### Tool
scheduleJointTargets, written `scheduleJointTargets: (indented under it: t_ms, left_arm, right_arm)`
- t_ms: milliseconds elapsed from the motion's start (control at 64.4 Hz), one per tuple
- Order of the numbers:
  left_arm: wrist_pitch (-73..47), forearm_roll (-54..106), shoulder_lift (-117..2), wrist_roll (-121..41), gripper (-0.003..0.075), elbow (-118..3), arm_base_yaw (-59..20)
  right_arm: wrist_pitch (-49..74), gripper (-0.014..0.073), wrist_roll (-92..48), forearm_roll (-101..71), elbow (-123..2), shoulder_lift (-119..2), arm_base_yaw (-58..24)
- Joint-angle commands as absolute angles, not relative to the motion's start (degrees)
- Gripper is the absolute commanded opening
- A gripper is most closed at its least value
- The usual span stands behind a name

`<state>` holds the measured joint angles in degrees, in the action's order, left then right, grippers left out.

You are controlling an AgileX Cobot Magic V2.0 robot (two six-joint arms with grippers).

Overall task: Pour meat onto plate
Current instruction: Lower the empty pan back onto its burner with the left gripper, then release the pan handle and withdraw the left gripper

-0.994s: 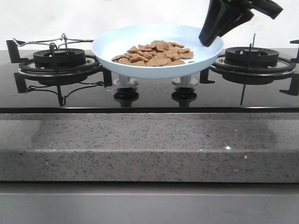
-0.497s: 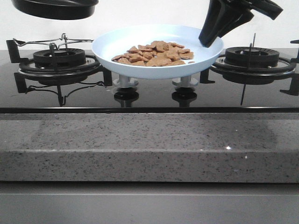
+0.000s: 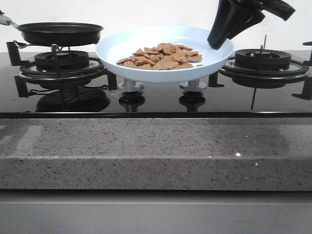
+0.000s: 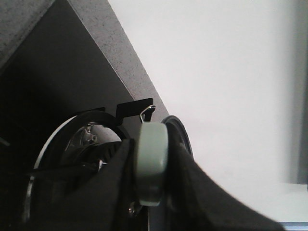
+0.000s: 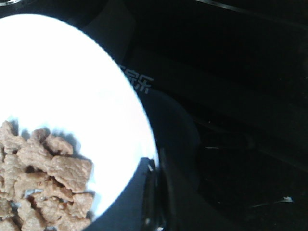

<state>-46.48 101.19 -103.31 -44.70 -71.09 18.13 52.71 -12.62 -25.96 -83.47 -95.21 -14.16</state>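
- Here, a speckled grey counter [image 3: 156,151] fronted a glossy black hob [image 3: 156,100] before a white wall [image 3: 146,12].
- The plate [image 3: 117,46], holding the meat [image 3: 163,56], sat mid-hob; the right gripper [image 3: 220,41] clamped its rim.
- The left gripper [image 4: 151,192] clenched the pan [image 3: 61,33] handle over the left burner [image 3: 61,63].

- We find only one marking: pale characters printed on the black stove top [image 5: 202,72], just beside the plate [image 5: 72,96] rim in the right wrist view.
- We cannot read them; they are blurred.
- We see no other text, numbers or brands.
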Motion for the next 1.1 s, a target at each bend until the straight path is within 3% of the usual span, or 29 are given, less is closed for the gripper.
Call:
scheduleJointTargets:
  t_ms: [0, 109, 202, 388, 466, 777, 886, 1088]
  left_arm:
    - [-48.0, 106.8, -100.8, -44.9, -0.0020, -73.0, 18.2]
    - [-47.6, 106.7, -100.8, -44.9, 0.0013, -73.0, 18.2]
    - [-47.6, 106.0, -100.8, -44.9, 0.0146, -73.0, 18.2]
    - [-48.9, 102.6, -100.8, -44.9, 0.0512, -73.0, 18.2]
    - [-50.3, 101.3, -100.8, -44.9, 0.0557, -73.0, 18.2]
    - [-59.6, 91.7, -100.7, -44.0, 0.0524, -73.0, 18.2]
    - [-61.7, 90.3, -100.7, -42.8, 0.0414, -73.0, 18.2]
    - [-64.6, 90.2, -100.7, -42.8, 0.0062, -73.0, 18.2]
  right_arm:
    - [50.4, -0.0069, -13.1, -28.1, -85.0, -92.6, -14.2]
    - [50.4, -0.0069, -13.1, -28.1, -85.0, -92.6, -14.2]
    - [50.4, -0.0069, -13.1, -28.1, -85.0, -92.6, -14.2]
    - [50.4, -0.0069, -13.1, -28.1, -85.0, -92.6, -14.2]
    - [50.4, -0.0069, -13.1, -28.1, -85.0, -92.6, -14.2]
    - [50.4, -0.0069, -13.1, -28.1, -85.0, -92.6, -14.2]
    - [50.4, -0.0069, -13.1, -28.1, -85.0, -92.6, -14.2]
    - [50.4, -0.0069, -13.1, -28.1, -85.0, -92.6, -14.2]
